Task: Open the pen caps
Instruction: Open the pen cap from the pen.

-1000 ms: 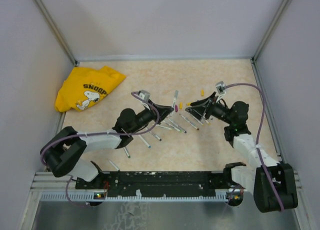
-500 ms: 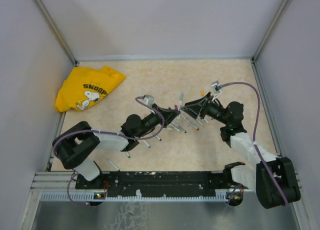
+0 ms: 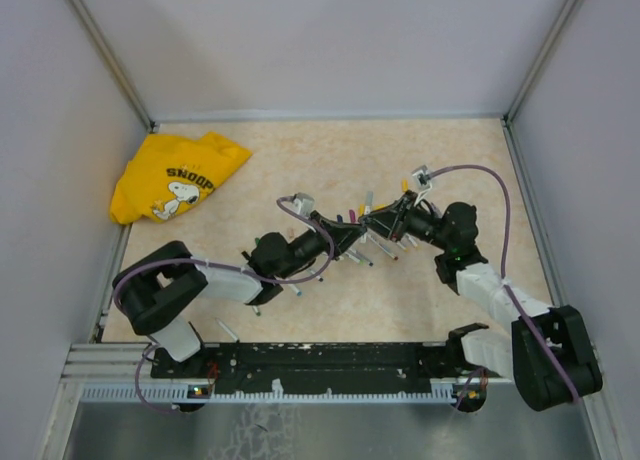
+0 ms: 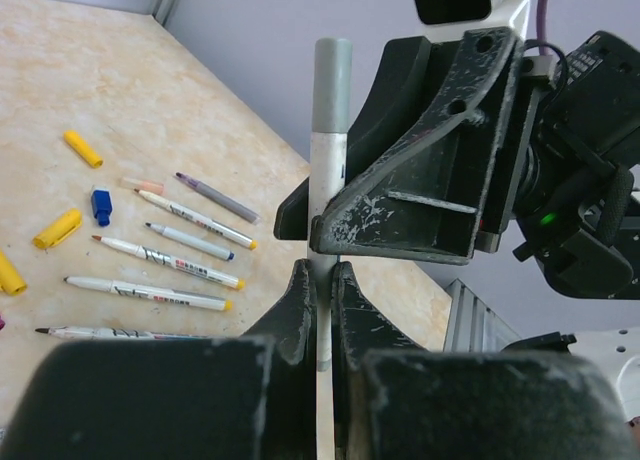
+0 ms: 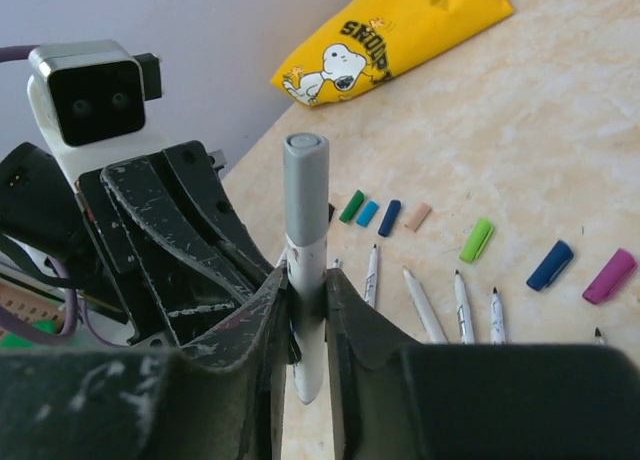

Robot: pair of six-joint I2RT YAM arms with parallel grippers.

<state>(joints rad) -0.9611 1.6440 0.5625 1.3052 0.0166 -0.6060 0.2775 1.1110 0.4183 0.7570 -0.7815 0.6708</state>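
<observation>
- Left wrist view: my left gripper (image 4: 318, 280) clamps a pen (image 4: 326, 170), its grey cap (image 4: 332, 80) on.
- My right gripper (image 5: 306, 280) pinches that pen near the cap.
- Below that pen lie loose caps (image 5: 478, 239) and bared pens (image 5: 463, 305): mostly done, I judge.

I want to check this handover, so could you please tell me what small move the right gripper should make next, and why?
Probably squeeze the right gripper fully shut at the base of the grey cap. The left gripper clamps the pen lower down, and the right one's jaws flank it closely, but a firm grip is not clear yet.
</observation>
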